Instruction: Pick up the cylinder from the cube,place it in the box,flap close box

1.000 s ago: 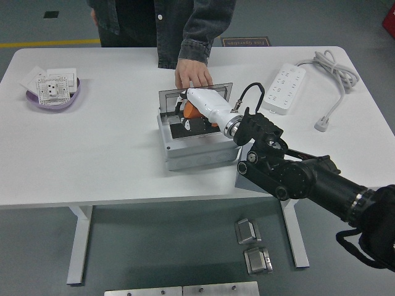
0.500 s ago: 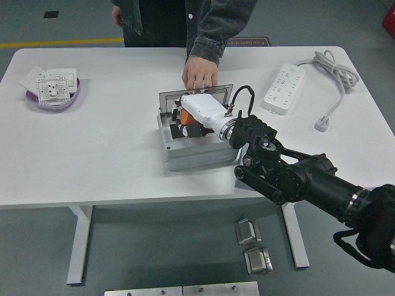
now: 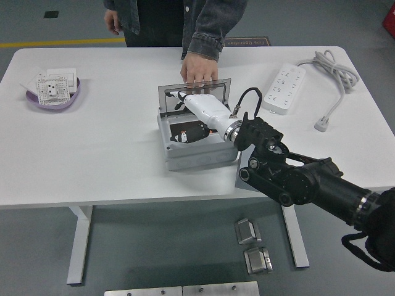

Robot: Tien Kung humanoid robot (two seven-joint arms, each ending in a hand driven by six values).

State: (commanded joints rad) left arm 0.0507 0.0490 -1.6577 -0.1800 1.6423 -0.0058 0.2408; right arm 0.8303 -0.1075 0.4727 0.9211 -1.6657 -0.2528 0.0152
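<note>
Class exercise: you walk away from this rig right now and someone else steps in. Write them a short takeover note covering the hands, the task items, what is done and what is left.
Right hand: reaching over the grey box, up against its raised lid; whether its fingers are open or shut cannot be told.
Left hand: out of view.
Cylinder: something black and white lies inside the box, probably it.
A person's hand rests behind the lid at the far side.
Done: placement looks complete.
Left: flap the lid shut.
</note>
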